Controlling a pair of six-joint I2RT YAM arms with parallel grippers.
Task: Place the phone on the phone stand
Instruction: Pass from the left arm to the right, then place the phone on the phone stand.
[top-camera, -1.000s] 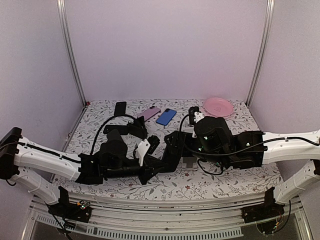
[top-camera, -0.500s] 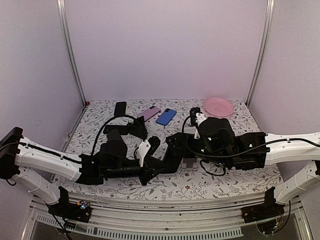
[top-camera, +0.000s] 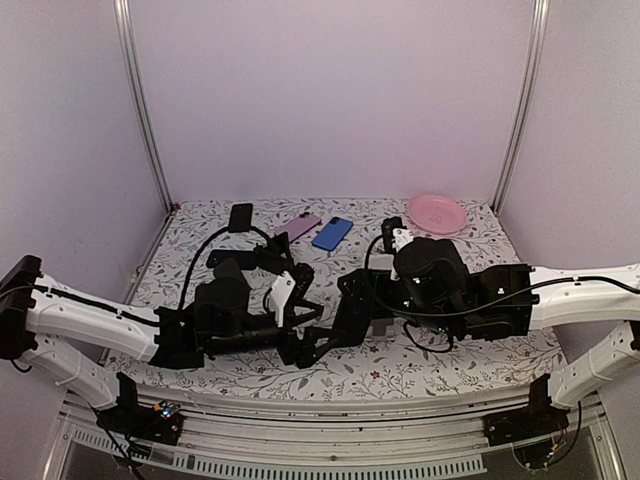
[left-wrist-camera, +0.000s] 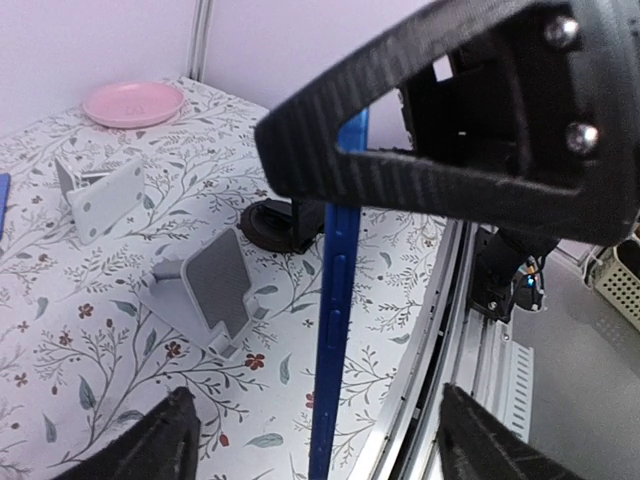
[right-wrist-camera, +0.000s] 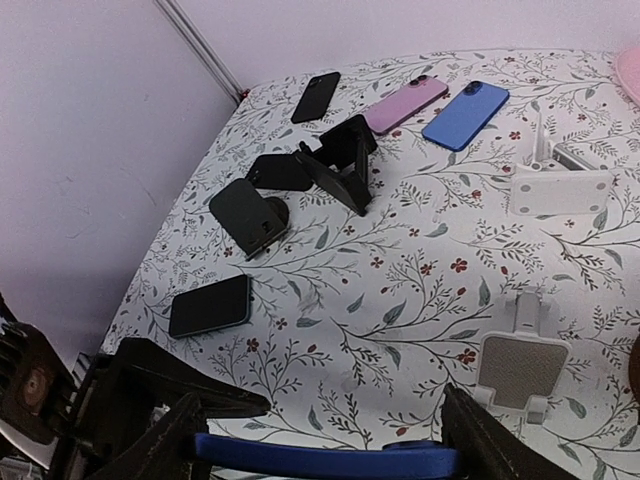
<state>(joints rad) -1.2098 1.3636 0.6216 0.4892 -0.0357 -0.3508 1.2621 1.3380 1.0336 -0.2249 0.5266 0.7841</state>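
A dark blue phone (left-wrist-camera: 335, 300) hangs edge-on above the table's near edge. My right gripper (right-wrist-camera: 320, 455) is shut on it across its width, and the phone's blue edge (right-wrist-camera: 330, 462) spans from one finger to the other. My left gripper (left-wrist-camera: 325, 440) is open around the same phone, with its fingertips (left-wrist-camera: 165, 440) standing well clear on both sides. A grey phone stand (left-wrist-camera: 205, 290) sits on the floral cloth just beyond the phone, and the right wrist view shows this stand (right-wrist-camera: 520, 365) too. In the top view both grippers meet at mid-table (top-camera: 325, 320).
A white stand (right-wrist-camera: 560, 185) and black stands (right-wrist-camera: 245, 215) (right-wrist-camera: 340, 160) sit farther back. A black phone (right-wrist-camera: 210, 305) lies flat at the left. At the back lie a second black phone (top-camera: 240, 216), a pink phone (top-camera: 297, 226) and a blue phone (top-camera: 332, 233). A pink plate (top-camera: 437, 212) is at the back right.
My left gripper's jaws have opened off the blue phone, and its wrist has lifted a little. The right gripper has closed in slightly and stays on the phone.
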